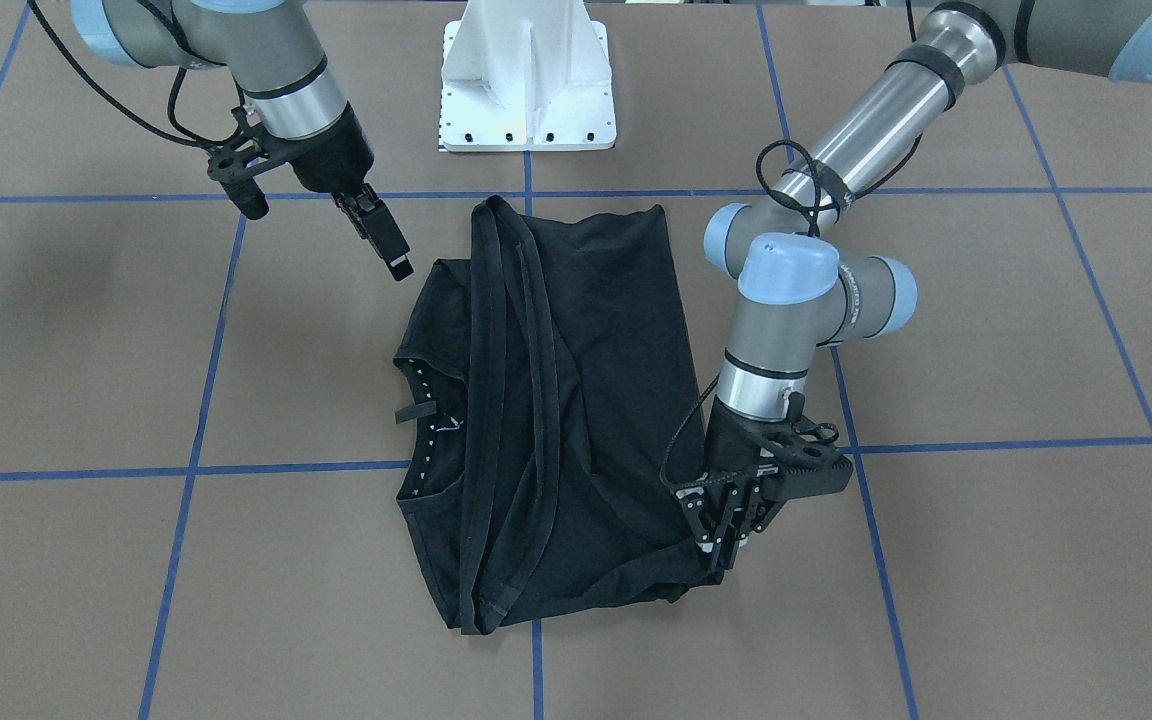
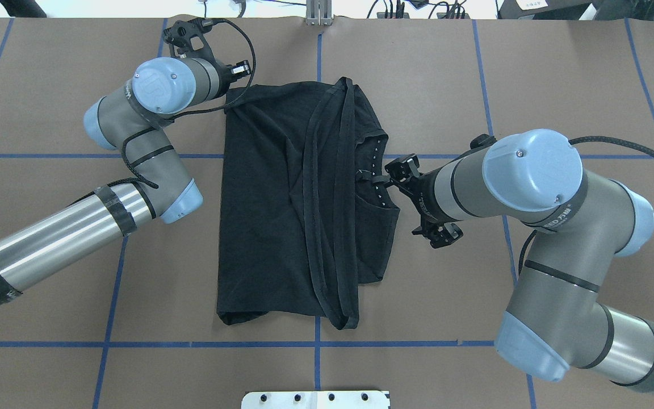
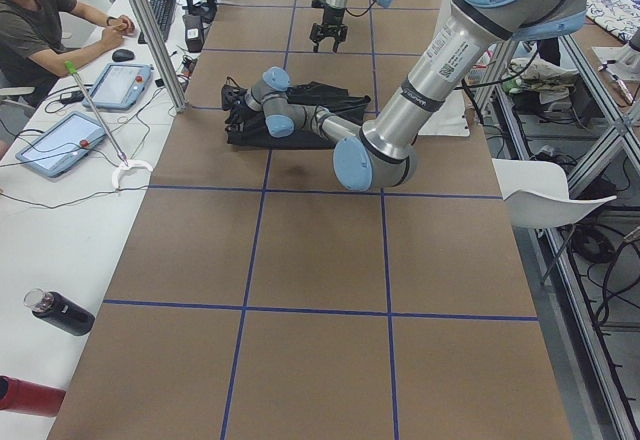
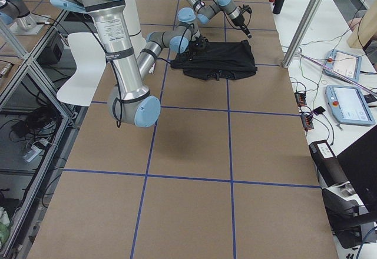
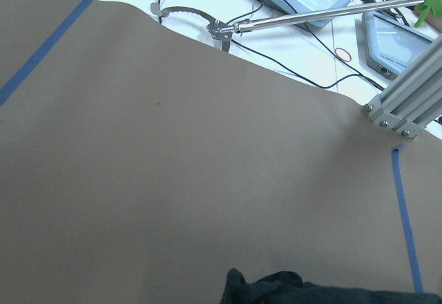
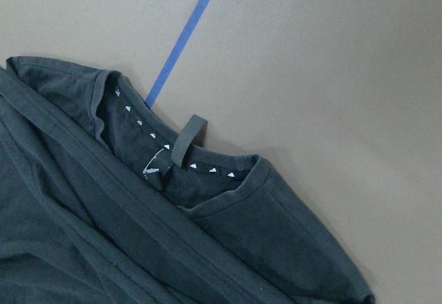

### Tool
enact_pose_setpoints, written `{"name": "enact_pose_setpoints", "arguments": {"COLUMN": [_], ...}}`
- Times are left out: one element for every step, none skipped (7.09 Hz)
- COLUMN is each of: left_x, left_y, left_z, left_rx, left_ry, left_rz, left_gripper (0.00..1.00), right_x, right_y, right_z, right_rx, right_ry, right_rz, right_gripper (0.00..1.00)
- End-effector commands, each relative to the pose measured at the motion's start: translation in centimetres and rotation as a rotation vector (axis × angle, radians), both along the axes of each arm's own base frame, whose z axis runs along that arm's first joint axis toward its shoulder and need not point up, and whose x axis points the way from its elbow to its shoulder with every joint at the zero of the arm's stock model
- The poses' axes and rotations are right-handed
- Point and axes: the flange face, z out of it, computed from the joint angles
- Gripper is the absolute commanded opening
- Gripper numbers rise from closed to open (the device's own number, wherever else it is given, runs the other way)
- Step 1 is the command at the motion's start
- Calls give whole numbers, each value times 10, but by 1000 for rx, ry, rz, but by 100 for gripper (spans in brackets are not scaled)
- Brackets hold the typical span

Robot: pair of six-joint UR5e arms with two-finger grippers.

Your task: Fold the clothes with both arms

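Two grippers: left gripper [image 1: 721,545] releases the T-shirt [image 1: 576,400] corner; right gripper [image 1: 386,240] hangs empty, fully open. Leave the corner and move the left gripper away.

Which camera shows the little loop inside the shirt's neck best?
The right wrist view: the hanging loop is near its middle, sharp against the collar of the T-shirt. The front and overhead views show it tiny; the side views don't resolve it.

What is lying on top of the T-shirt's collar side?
A folded-over flap of the T-shirt, hemmed edges running along it, covers part of the collar. A hanging loop lies across the neckline. Any chest graphic is hidden.
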Motion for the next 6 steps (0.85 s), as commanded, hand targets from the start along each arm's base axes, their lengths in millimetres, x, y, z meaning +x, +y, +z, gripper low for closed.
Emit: {"name": "enact_pose_setpoints", "arguments": {"left_x": [-53,-85,-112,-126,-133,-133], "left_y": [50,80,108,123,130,130], "left_z": [15,19,20,27,31,33], "left_rx": [18,16,26,19,16,12], "left_ry": [6,-5,6,9,12,10], "left_rz": [62,80,87,98,97,96], "left_gripper": [100,100,100,100,100,100], "right_x": [-38,-80,-108,-129,-143,-150], "right_y": [16,23,43,61,77,86], "right_z": [-30,-33,-32,-28,-28,-30], "right_rx": [79,130,230,374,595,823], "right_ry": [-9,36,90,150,225,285], "right_rz": [33,-4,-107,-230,-426,-589], "right_gripper": [100,100,100,99,79,66]}}
